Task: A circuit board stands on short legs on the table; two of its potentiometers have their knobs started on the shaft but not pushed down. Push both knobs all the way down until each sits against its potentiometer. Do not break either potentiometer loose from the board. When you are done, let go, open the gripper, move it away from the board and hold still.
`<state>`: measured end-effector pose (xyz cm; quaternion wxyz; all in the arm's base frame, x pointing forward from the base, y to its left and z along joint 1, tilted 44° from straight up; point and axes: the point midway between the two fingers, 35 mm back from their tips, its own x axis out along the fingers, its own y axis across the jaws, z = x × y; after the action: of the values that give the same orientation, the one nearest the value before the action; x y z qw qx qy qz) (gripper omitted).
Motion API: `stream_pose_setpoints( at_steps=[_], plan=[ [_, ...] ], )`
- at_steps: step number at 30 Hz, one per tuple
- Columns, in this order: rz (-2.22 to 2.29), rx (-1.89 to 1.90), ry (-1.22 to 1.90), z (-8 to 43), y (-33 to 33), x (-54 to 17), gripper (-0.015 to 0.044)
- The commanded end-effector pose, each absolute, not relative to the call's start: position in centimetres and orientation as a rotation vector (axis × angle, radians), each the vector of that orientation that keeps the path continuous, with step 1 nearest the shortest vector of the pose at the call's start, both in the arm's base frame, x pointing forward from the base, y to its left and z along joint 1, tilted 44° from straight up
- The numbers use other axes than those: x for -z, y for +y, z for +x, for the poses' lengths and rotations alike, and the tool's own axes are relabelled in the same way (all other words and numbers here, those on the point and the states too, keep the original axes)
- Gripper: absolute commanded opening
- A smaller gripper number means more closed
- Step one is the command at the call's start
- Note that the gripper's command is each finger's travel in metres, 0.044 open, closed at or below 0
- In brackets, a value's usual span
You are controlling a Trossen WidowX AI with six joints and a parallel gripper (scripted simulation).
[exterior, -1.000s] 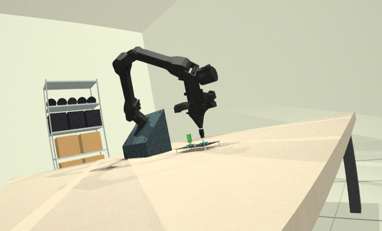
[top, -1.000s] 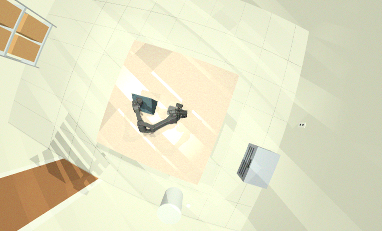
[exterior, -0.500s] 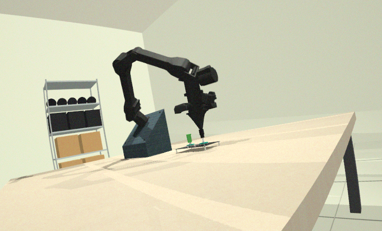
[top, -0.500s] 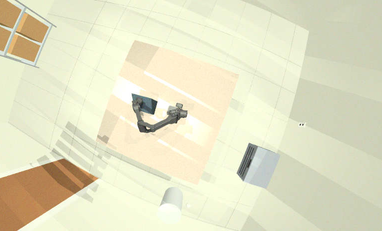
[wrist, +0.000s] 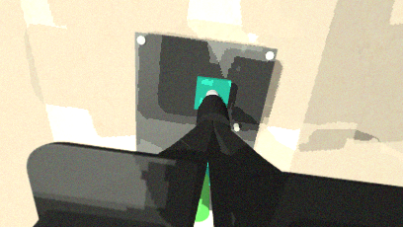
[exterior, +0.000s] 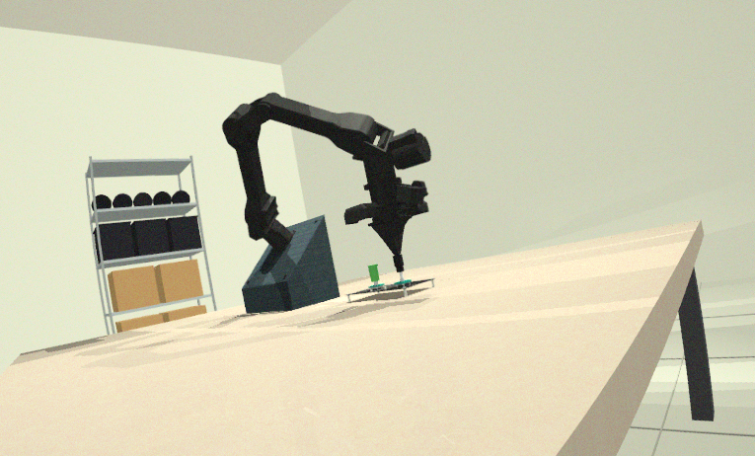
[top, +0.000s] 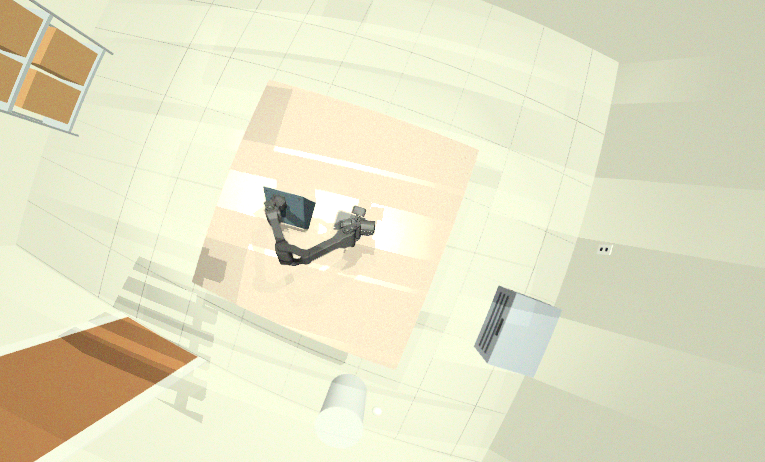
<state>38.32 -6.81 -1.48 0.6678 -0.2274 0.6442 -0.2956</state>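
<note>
"Gripper first: how does it stand?"

"Closed to a narrow point, my black parallel-jaw gripper grips nothing; in the exterior view its tip meets the top of the black cylindrical knob, directly below me, long axis near upright, pale shaft showing beneath."

"And the other?"

"Beside it on the thin dark circuit board stands the green cylindrical knob, toward my base; wrist view: black knob over a teal square potentiometer; I'd press straight down its axis; sideways load might break the potentiometer loose."
</note>
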Motion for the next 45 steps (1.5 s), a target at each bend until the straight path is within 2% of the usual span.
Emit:
stream_pose_setpoints(
  at_steps=[1,45],
  plan=[
    [-0.517,0.669,1.455,38.29,-6.98,1.53,0.0000],
    [-0.518,0.669,1.454,38.28,-7.81,2.38,0.0000]
  ],
)
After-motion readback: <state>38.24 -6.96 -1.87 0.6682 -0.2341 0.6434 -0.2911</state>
